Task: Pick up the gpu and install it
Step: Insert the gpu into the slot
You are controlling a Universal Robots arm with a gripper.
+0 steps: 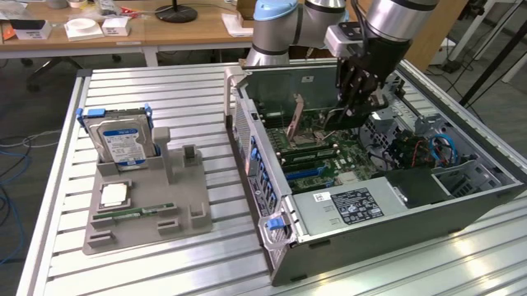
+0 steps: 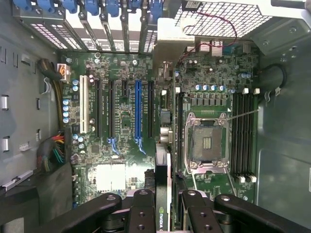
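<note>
My gripper (image 1: 346, 114) hangs inside the open computer case (image 1: 387, 237), above the motherboard (image 1: 317, 159). It is shut on the gpu (image 1: 339, 119), a slim dark card held on edge. In the wrist view the gpu (image 2: 163, 162) runs edge-on from between my black fingers (image 2: 141, 213) toward the rear slot openings, with its silver bracket (image 2: 167, 41) at the far end. The card hovers beside the blue expansion slot (image 2: 138, 109), on the side of the CPU socket (image 2: 208, 143). I cannot tell whether its lower edge touches the board.
A grey fixture tray (image 1: 191, 213) on the slatted table at the exterior view's left holds a silver hard drive (image 1: 122, 140), a CPU chip (image 1: 113, 195) and a green memory stick (image 1: 132, 214). Case walls, drive cages and cables (image 1: 440, 148) surround the gripper.
</note>
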